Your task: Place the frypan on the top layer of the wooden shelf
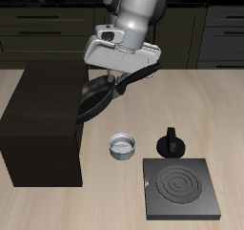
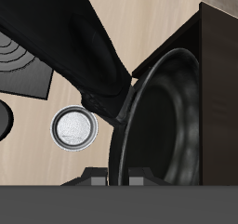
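Observation:
The frypan (image 1: pixel 95 97) is round and black. It hangs steeply tilted in the air, against the upper edge of the wooden shelf (image 1: pixel 43 110), a big dark brown cabinet with a flat top. My gripper (image 1: pixel 116 77) is shut on the pan's rim and holds the pan off the table. In the wrist view the frypan (image 2: pixel 160 125) stands on edge beside the shelf (image 2: pixel 219 74), and its handle (image 2: pixel 70 42) runs across the frame. The gripper's fingertips (image 2: pixel 104 180) and part of its body show there.
A small grey metal pot (image 1: pixel 122 146) stands on the table below the pan and also shows in the wrist view (image 2: pixel 73 127). A flat square black stove plate (image 1: pixel 179 188) lies near the front edge, and a small black knob-like object (image 1: pixel 172 141) sits behind it. Dark kitchen cabinets line the back.

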Tool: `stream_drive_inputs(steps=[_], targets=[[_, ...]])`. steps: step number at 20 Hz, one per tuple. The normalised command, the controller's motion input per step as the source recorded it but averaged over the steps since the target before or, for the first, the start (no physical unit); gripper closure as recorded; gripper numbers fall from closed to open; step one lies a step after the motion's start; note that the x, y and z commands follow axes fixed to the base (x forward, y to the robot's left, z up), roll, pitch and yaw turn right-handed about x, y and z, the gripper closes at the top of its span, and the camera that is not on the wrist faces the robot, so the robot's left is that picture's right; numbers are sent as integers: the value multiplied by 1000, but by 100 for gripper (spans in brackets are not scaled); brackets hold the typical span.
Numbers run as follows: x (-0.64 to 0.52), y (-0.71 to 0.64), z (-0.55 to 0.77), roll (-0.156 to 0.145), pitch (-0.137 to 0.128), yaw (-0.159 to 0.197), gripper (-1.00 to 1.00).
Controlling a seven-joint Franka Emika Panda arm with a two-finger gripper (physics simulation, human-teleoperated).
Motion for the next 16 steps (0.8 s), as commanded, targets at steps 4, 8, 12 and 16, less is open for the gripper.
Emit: stream_drive_inputs(steps=[4,8,12,16], targets=[[180,-574,-194,-102,51,23,100],[109,-454,-99,-68,26,-1,100],[268,-856,-273,-144,77,39,100],[122,-573,-257,-110,125,25,100]])
